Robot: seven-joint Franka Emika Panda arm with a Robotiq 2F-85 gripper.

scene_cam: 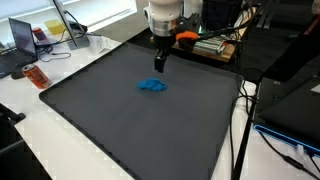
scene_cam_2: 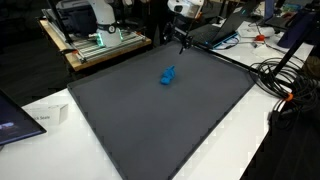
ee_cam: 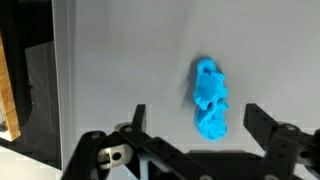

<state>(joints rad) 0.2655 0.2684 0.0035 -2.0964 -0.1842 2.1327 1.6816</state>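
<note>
A crumpled bright blue cloth (scene_cam: 153,86) lies on a dark grey mat (scene_cam: 110,130), toward its far half; it shows in both exterior views (scene_cam_2: 167,76). My gripper (scene_cam: 160,62) hangs above the mat near its far edge, a little beyond the cloth and not touching it. In the wrist view the blue cloth (ee_cam: 210,98) sits on the grey surface just ahead of the gripper (ee_cam: 198,118), between the lines of the two black fingers (ee_cam: 262,125). The jaws stand wide open with nothing in them.
The mat covers a white table (scene_cam: 60,72). A laptop (scene_cam: 22,38) and an orange object (scene_cam: 35,75) sit at one side. Cables (scene_cam_2: 285,75) trail off the table edge. Monitors and equipment (scene_cam_2: 95,30) stand behind the mat.
</note>
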